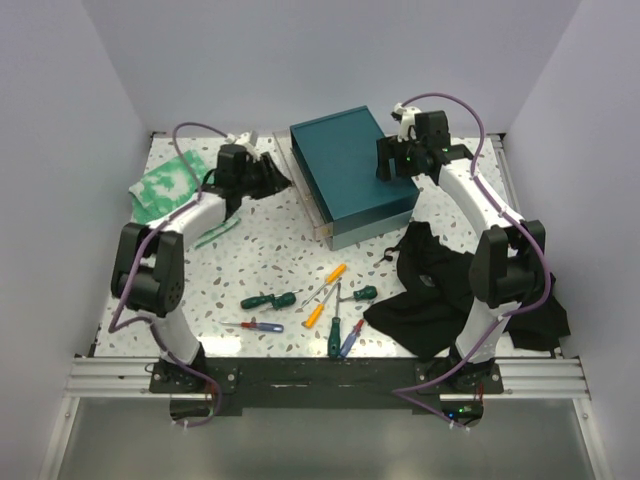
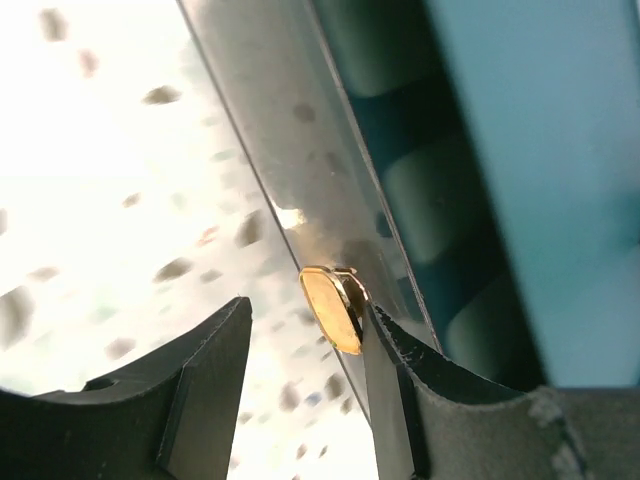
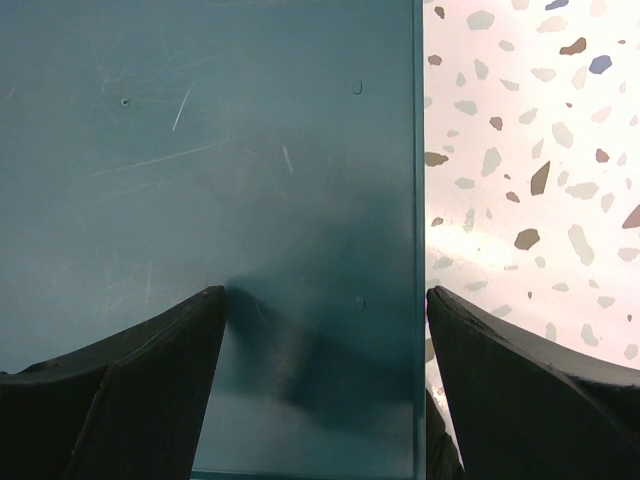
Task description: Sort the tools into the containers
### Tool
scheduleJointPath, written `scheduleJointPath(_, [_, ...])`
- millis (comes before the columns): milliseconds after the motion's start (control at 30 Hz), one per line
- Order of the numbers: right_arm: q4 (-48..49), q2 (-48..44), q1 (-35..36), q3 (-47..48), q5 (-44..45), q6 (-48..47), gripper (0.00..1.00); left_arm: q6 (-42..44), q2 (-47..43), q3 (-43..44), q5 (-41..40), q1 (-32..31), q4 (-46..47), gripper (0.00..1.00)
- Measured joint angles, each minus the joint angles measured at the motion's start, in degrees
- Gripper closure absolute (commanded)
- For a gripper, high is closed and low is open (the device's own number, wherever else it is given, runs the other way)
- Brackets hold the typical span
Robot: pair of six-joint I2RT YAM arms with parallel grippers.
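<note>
Several screwdrivers lie loose at the table's front middle: a green one (image 1: 268,300), a red-and-blue one (image 1: 255,325), an orange one (image 1: 337,272), and more around (image 1: 340,335). The dark-teal box (image 1: 350,165) stands at the back, with its clear drawer's front (image 1: 325,228) showing along its left. My left gripper (image 1: 272,172) is open beside the clear drawer front. A small yellow-gold oval piece (image 2: 333,308) rests against its right finger. My right gripper (image 1: 387,165) is open and empty, straddling the teal box's right edge (image 3: 415,200).
A green-white cloth (image 1: 165,185) lies at the back left. A black cloth (image 1: 450,290) is heaped at the front right, under the right arm. White walls close the table on three sides.
</note>
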Motion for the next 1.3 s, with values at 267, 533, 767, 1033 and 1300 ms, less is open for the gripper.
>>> scheduleJointPath(267, [0.0, 0.0, 0.0, 0.0, 0.0, 0.0, 0.15, 3.2, -10.8, -11.9, -1.1, 7.3, -0.4, 0.45])
scheduleJointPath(533, [0.0, 0.0, 0.0, -0.1, 0.0, 0.0, 0.15, 10.6, -13.4, -12.8, 0.8, 7.6, -0.2, 0.36])
scheduleJointPath(767, [0.6, -0.1, 0.0, -0.5, -0.1, -0.1, 0.15, 34.4, -28.3, -15.8, 13.7, 8.9, -6.3, 0.37])
scheduleJointPath(1033, [0.8, -0.1, 0.0, -0.5, -0.1, -0.2, 0.15, 77.1, -30.8, -22.0, 23.9, 8.7, -30.7, 0.38])
scheduleJointPath(1300, [0.8, -0.2, 0.0, -0.7, -0.1, -0.2, 0.15, 85.8, -30.1, -31.2, 22.3, 5.0, -36.1, 0.39])
